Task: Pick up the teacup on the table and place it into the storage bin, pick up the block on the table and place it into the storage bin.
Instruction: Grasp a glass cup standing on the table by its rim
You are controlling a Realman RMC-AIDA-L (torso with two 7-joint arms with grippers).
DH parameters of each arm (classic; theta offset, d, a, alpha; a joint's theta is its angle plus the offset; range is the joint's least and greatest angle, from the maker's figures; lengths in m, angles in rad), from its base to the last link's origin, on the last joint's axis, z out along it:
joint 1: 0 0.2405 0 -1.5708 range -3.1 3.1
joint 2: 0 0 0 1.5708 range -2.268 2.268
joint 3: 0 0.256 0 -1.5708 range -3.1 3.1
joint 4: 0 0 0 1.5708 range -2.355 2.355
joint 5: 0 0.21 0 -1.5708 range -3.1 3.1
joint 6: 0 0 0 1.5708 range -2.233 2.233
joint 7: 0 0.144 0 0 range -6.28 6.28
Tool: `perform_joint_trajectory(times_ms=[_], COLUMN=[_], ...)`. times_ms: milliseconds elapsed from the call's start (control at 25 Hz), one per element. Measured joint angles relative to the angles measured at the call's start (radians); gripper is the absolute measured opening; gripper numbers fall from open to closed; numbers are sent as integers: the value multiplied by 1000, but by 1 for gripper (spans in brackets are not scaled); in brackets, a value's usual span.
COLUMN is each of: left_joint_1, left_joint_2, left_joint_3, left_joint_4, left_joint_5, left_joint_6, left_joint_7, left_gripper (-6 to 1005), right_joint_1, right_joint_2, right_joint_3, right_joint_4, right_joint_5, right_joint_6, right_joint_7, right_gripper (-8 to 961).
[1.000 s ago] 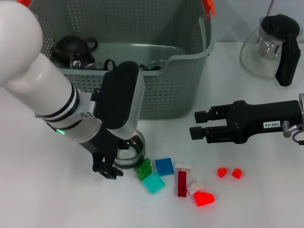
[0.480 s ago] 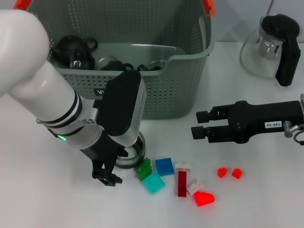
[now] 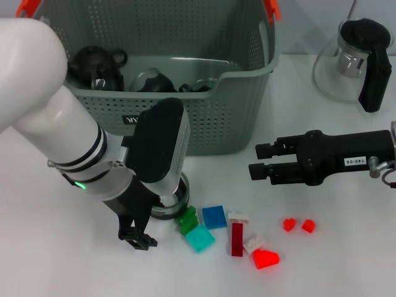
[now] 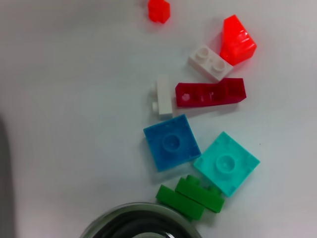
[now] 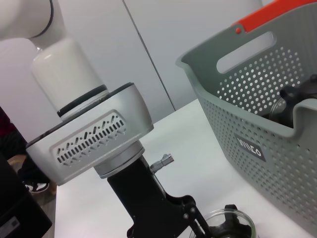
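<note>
The teacup point(image 3: 171, 202), a clear glass cup, stands on the white table just in front of the storage bin point(image 3: 238, 114). My left gripper point(image 3: 151, 223) is open and reaches down at the cup. One black fingertip point(image 3: 137, 238) rests on the table to the cup's near left; the other is hidden behind the wrist. In the left wrist view the cup's rim point(image 4: 141, 220) shows beside a green block point(image 4: 190, 198), a blue block point(image 4: 172, 142) and a cyan block point(image 4: 226, 162). My right gripper point(image 3: 255, 162) hovers open, right of the bin, holding nothing.
More blocks lie right of the cup: dark red point(image 3: 237, 239), white point(image 3: 253, 244), bright red point(image 3: 265, 258) and two small red ones point(image 3: 289, 224). The bin holds dark teapots point(image 3: 93, 62). A glass teapot with a black handle point(image 3: 352, 62) stands far right.
My left arm has slid toward the near left, its fingertip moving nearer along the table and uncovering more of the bin's inside. The cup and the right arm have stayed put.
</note>
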Motion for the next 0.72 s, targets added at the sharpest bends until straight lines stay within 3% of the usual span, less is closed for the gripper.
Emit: perform_joint_trajectory(times_ms=[440, 720], left_joint_1=[-11, -20], left_joint_2=[3, 3], left_joint_3=[0, -5], left_joint_4=[-12, -21], left_joint_5=[3, 13], left_joint_6=[-5, -11], left_joint_7=[-18, -36], left_gripper=[633, 316], right_joint_1=[3, 2], right_joint_2=[-1, -2], right_joint_3=[0, 1], right_joint_4=[0, 0], right_joint_5=[1, 2], right_joint_6=[4, 4], right_joint_7=[0, 0], right_gripper=[626, 626])
